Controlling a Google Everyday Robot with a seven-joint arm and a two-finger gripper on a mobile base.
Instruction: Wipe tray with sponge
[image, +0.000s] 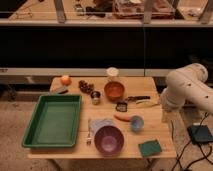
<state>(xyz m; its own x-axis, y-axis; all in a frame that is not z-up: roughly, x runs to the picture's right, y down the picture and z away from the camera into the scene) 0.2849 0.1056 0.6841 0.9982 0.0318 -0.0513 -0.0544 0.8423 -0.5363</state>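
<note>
The large green tray (31, 142) lies on the left half of the wooden table (165, 131) and looks bare inside. The small teal-green sponge (150, 148) lies flat at the table's front right corner, far from the tray. My white arm (186, 91) hangs over the table's right edge, above and behind the sponge. My gripper is hidden, and nothing shows it touching the sponge or the tray.
Between tray and sponge stand a purple bowl (109, 139), a pale cloth (100, 124), a carrot (122, 119) and a blue cup (136, 123). Further back are an orange bowl (114, 90), a white cup (112, 73), an orange fruit (65, 80) and a grey block (60, 90).
</note>
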